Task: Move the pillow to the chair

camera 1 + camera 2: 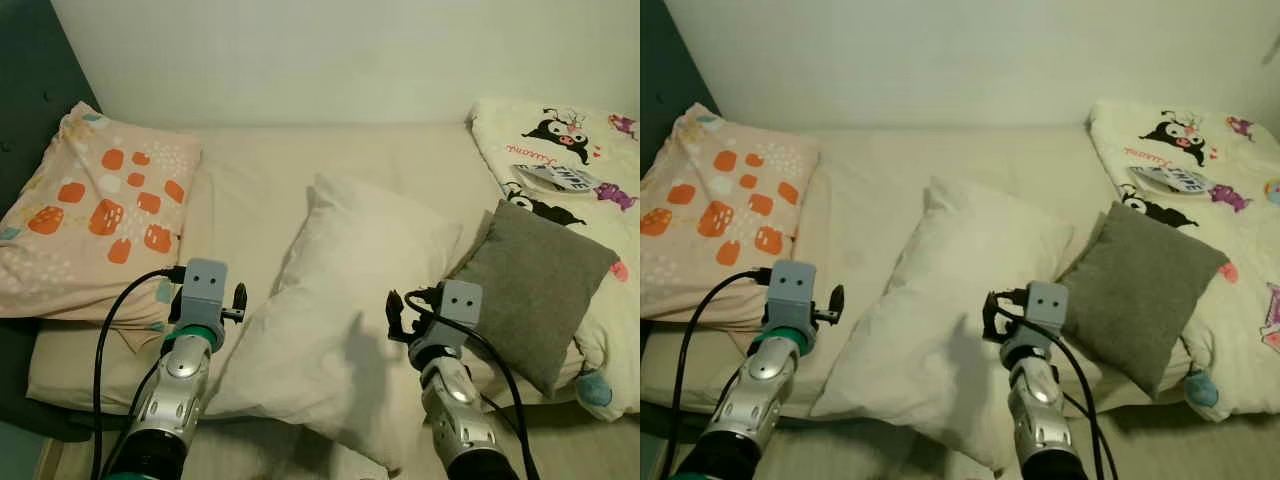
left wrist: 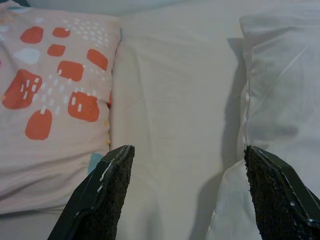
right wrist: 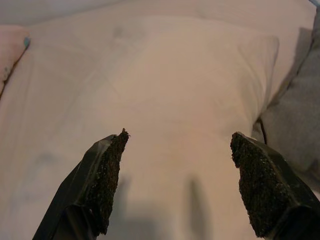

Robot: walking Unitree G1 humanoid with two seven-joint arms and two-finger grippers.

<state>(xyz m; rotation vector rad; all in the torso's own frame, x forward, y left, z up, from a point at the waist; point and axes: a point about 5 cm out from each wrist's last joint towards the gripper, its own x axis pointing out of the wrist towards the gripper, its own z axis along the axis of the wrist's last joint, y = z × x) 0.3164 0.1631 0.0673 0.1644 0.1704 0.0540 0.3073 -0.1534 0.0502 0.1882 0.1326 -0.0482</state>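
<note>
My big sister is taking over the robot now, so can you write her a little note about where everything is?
Left tool: open, empty, at the white pillow's left edge.
Right tool: open, empty, above the pillow's right half.
Things: white pillow lies on the bed, between an orange-patterned pillow and a grey cushion. I can't see a chair.
Done: nothing gripped yet.
Left: grip the pillow, lift it, find the chair, set it there.

White pillow (image 1: pixel 340 300), grey cushion (image 1: pixel 535 285), pink pillow (image 1: pixel 95 215) with orange patches.
</note>
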